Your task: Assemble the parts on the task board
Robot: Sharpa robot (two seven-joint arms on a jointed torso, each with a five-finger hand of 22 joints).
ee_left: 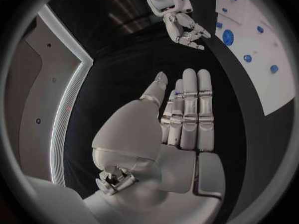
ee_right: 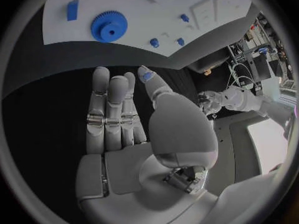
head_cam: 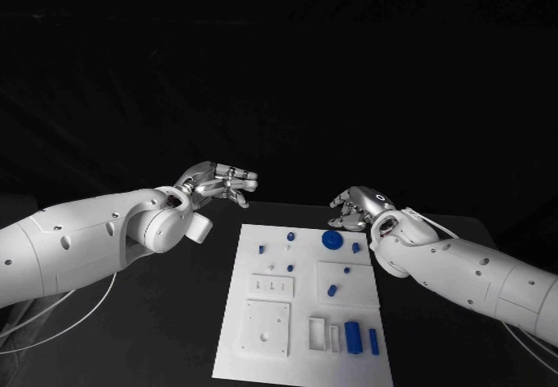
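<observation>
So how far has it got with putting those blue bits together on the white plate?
Apparently not started. Nothing looks assembled: the blue gear and the small blue parts lie loose across the task board. Nothing is in hand either: the left hand and right hand hover beyond the board's far end, fingers out flat, palms bare. The whole assembly seems left to do.

Left hand (ee_left: 181, 129) empty, fingers (ee_left: 190, 104) straight.

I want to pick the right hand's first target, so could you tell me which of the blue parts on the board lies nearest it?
The round blue gear, at the board's far end beside the right hand; it is the only toothed disc there.
</observation>
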